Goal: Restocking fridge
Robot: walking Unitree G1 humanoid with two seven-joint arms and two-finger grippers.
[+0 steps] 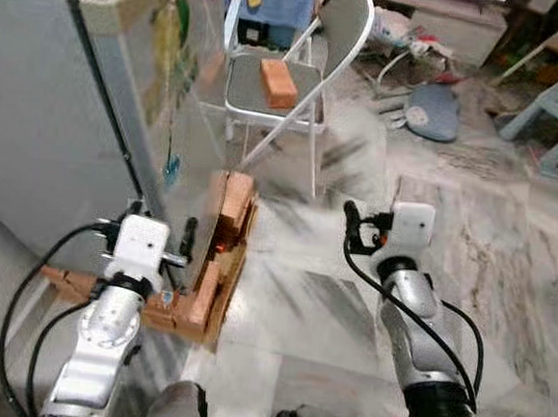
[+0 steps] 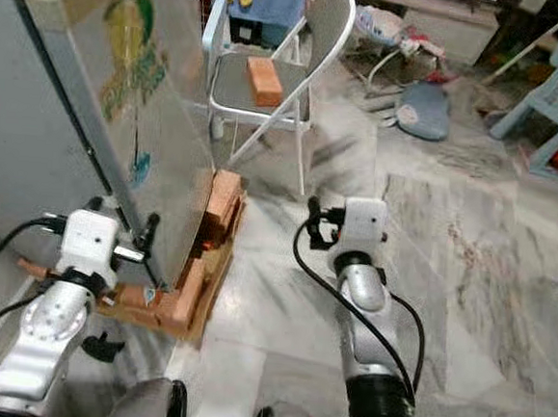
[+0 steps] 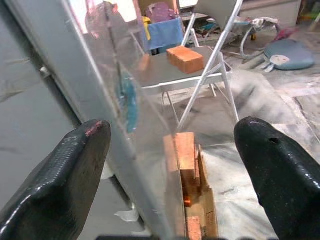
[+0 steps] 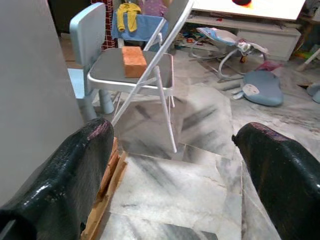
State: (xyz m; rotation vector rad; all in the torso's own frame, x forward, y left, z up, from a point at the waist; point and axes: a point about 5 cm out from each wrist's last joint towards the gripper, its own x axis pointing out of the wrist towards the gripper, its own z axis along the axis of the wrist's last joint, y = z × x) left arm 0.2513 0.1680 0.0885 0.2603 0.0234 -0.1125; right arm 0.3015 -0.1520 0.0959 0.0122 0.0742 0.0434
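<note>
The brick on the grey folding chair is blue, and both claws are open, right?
Not quite. The brick on the folding chair is orange, not blue, as the left eye view shows. The left claw and right claw are indeed both open.

From my remote station, the rig's two arms read as jointed silver cylinders, each ending in a white, rounded-corner wrist housing with black cables looping back along the forearm. The right arm (image 1: 415,316) carries a black band near its elbow and an orange mark beside its white housing, while the left arm (image 1: 105,335) trails two long cable loops. My wrist cameras show the fingers (image 3: 70,175) as thick, black, finely textured pads.
</note>
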